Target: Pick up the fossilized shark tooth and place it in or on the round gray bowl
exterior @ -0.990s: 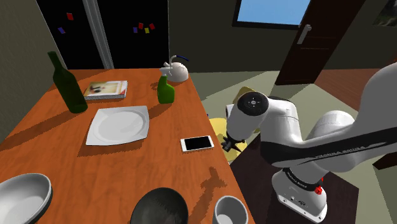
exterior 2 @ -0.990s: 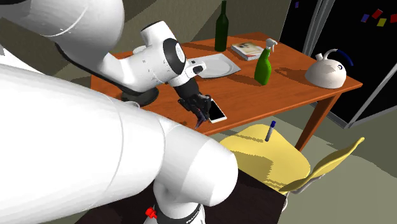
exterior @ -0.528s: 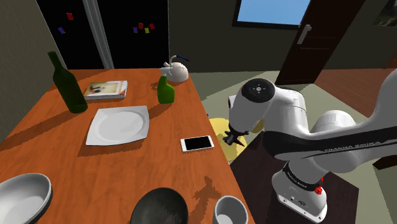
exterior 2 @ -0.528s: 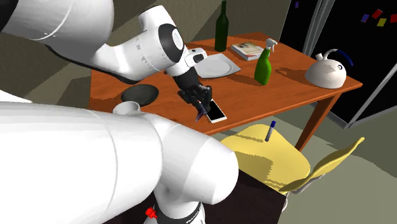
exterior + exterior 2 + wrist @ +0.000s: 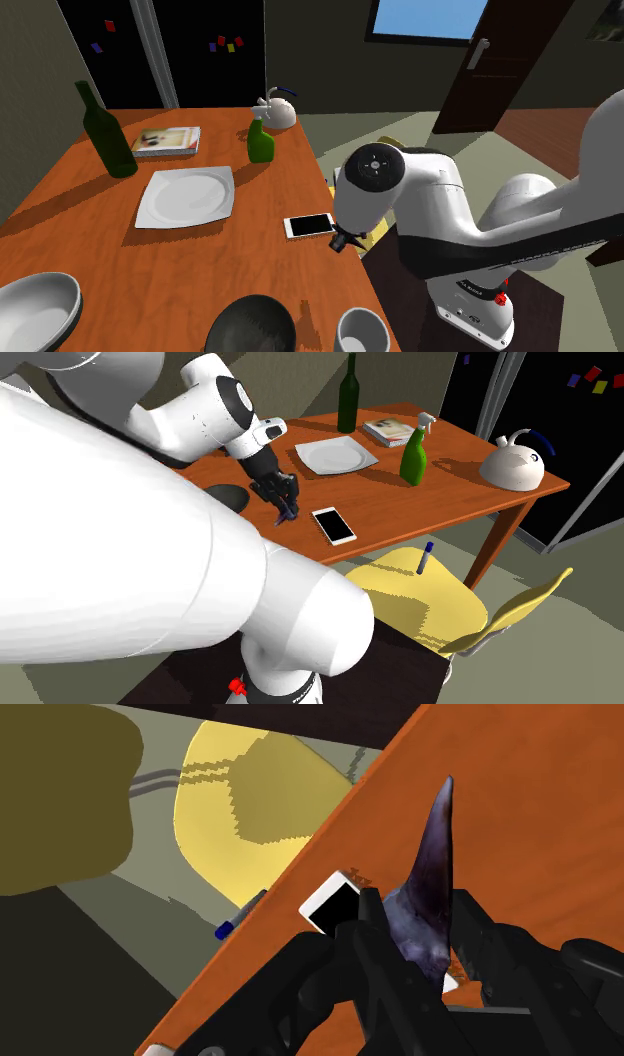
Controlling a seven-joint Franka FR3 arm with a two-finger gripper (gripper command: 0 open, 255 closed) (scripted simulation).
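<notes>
The gripper (image 5: pixel 284 507) has swung from over the phone (image 5: pixel 334 524) toward the second exterior view's left, clamping the dark shark tooth (image 5: pixel 432 869) above the table, so pickup looks done and release into the dark bowl (image 5: pixel 250 322) at the shoulder view's bottom centre remains.

Illumination moderate; walls dim. Orange-brown wooden table (image 5: pixel 200 270) evenly lit. Square white plate (image 5: pixel 187 195) casts a soft shadow toward the shoulder view's lower left. Jagged-edged shadows cross the round yellow chair seat (image 5: pixel 215 844). Bright blue window (image 5: pixel 460 18) at upper right of the shoulder view
</notes>
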